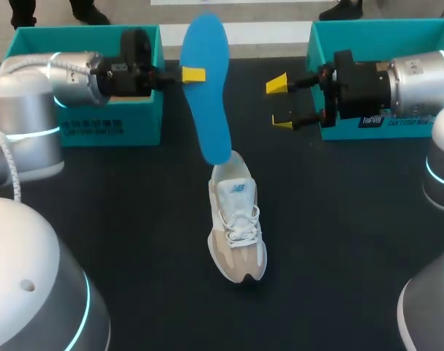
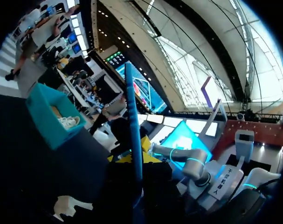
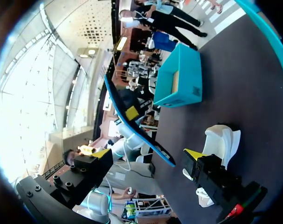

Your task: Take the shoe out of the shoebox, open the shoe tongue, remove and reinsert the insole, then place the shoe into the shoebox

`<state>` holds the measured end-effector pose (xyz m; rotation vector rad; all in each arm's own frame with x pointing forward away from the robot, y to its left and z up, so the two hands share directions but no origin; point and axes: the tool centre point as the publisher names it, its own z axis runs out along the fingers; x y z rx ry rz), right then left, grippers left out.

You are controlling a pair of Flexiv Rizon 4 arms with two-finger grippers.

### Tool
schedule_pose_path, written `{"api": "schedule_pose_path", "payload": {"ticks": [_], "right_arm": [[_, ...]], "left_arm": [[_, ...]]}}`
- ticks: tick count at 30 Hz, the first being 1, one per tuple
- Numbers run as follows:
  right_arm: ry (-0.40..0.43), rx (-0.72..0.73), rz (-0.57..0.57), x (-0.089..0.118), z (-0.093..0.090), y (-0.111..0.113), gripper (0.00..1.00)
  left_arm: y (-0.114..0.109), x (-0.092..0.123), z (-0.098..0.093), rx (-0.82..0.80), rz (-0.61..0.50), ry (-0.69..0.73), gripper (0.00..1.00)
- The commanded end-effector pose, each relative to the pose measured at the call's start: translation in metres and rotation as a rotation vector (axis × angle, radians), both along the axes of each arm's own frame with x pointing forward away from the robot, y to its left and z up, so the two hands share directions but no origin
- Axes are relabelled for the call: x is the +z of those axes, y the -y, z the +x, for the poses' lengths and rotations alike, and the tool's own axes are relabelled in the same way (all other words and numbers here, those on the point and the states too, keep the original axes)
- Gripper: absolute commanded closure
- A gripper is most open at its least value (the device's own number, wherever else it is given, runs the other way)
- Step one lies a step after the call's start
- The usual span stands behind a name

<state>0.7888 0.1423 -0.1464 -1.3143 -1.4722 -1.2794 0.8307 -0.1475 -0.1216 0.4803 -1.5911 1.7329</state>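
White-beige laced shoe [image 1: 237, 234] upright; left jaws pinch blue insole [image 1: 207, 88]; right jaws spread, empty.

This is a robot demonstration stand in a large exhibition hall, with a high arched roof [image 2: 202, 42] and lit display screens [image 2: 143, 91] overhead. The left arm [image 1: 53, 80] and right arm [image 1: 419, 84] flank a dark surface [image 1: 134, 219] carrying teal shoeboxes [image 1: 112, 128].

Head view: fixed overhead, looking down on the table [image 1: 134, 241]. Wrist views: close, facing each other; all three share the insole [image 1: 207, 88].
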Motion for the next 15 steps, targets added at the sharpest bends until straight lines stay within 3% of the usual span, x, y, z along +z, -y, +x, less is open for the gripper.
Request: {"api": "schedule_pose_path", "payload": {"ticks": [1, 10, 15], "right_arm": [[-0.001, 0.000, -0.001, -0.0006, 0.0012, -0.0021, 0.00], [-0.001, 0.000, -0.001, -0.0006, 0.0012, -0.0021, 0.00], [-0.001, 0.000, -0.001, -0.0006, 0.0012, -0.0021, 0.00]], "left_arm": [[0.0006, 0.0013, 0.0013, 0.052, 0.007, 0.388, 1.00], [0.0006, 0.0013, 0.0013, 0.052, 0.007, 0.388, 1.00], [-0.0001, 0.0054, -0.0083, 0.109, -0.148, 0.859, 1.00]]}}
